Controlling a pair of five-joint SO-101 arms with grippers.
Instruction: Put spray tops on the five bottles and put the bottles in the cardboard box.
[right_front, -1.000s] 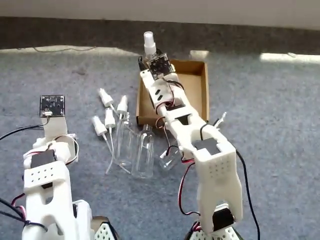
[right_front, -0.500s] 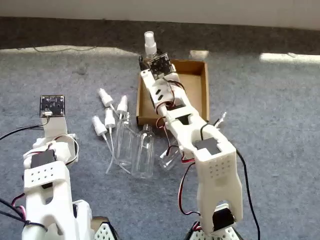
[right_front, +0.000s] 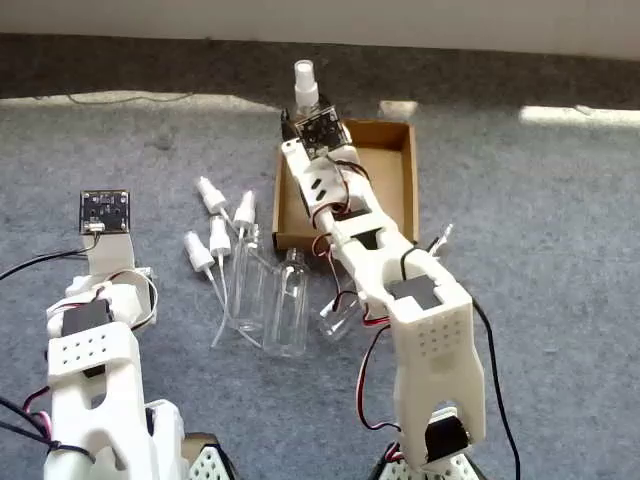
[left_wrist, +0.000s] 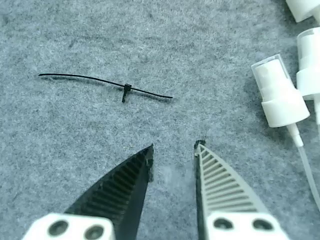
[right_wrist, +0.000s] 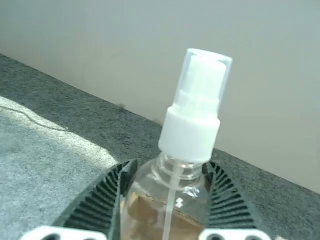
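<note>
Grey carpet (right_front: 560, 250) runs to a pale wall. The white right arm (right_front: 380, 250) stretches over the brown cardboard box (right_front: 408, 170), hiding much of it. The right gripper (right_wrist: 168, 167) pinches a clear plastic bottle with a white spray top (right_front: 303, 85) at the box's far corner; the bottle's base is hidden. Uncapped clear bottles (right_front: 275, 295) overlap and are hard to count, beside loose white spray tops (right_front: 215, 225). The left gripper (left_wrist: 173, 147) is spread over the carpet near a thin black cable tie (left_wrist: 125, 90).

You see a mottled grey carpet (right_front: 560, 250), a plain brown cardboard box (right_front: 408, 180) and white arms (right_front: 430, 340). The bottle (right_wrist: 160, 207) between the right gripper's (right_wrist: 169, 165) black ribbed fingers is clear, its spray top (right_wrist: 195, 115) white. The left gripper (left_wrist: 174, 146) pairs 1 black ribbed finger with 1 pale grey.
</note>
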